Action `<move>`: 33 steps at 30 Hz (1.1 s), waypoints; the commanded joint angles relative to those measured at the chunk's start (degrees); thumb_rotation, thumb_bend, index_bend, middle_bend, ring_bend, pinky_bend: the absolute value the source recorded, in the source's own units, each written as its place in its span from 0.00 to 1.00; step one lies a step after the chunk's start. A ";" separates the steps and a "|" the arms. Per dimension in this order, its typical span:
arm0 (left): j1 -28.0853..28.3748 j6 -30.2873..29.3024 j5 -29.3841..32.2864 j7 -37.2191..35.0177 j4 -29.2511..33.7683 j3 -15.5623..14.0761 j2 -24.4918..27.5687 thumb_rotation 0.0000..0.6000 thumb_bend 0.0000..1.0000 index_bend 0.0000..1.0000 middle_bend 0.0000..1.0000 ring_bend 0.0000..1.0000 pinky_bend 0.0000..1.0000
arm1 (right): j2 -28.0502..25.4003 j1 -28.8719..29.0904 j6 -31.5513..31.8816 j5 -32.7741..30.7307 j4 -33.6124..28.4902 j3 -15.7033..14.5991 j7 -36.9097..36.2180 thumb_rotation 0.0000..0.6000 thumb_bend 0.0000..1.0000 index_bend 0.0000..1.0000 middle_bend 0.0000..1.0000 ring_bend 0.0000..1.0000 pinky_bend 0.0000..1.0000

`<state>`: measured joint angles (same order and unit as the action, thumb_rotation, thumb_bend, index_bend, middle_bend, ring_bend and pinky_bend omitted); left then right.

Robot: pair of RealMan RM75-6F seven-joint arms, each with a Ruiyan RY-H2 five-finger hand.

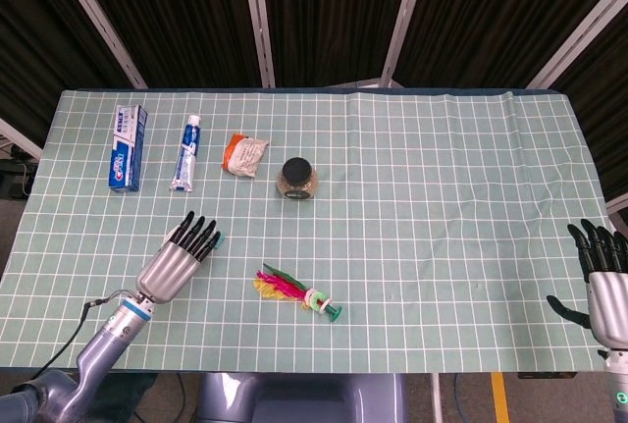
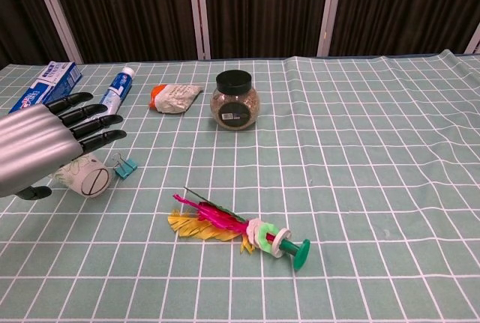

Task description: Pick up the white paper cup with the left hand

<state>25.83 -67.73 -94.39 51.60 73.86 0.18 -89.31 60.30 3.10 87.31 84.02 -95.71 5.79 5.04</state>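
Observation:
The white paper cup [image 2: 86, 175] lies on its side on the table, its round end facing the chest camera. In the head view it is hidden under my left hand [image 1: 182, 256]. That left hand [image 2: 45, 147] hovers flat over the cup with its fingers stretched straight and apart, holding nothing. Whether the palm touches the cup I cannot tell. My right hand [image 1: 603, 281] stays at the table's right edge, fingers spread upward and empty; only the head view shows it.
A small blue binder clip [image 2: 125, 165] lies just right of the cup. Behind are a toothpaste box [image 1: 128, 146], a toothpaste tube [image 1: 186, 153], a crumpled packet [image 1: 243, 154] and a black-lidded jar [image 1: 297, 178]. A feathered shuttlecock toy [image 1: 294, 290] lies mid-front.

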 commanded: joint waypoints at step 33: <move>0.04 -5.54 5.14 -28.95 2.52 5.07 0.57 1.00 0.00 0.46 0.41 0.42 0.47 | -0.02 0.15 -0.31 -0.03 0.13 -0.04 -0.34 1.00 0.00 0.00 0.00 0.00 0.00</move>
<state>25.80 -72.84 -93.78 33.46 68.78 1.29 -93.08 60.26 3.23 87.02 83.99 -95.56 5.77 4.68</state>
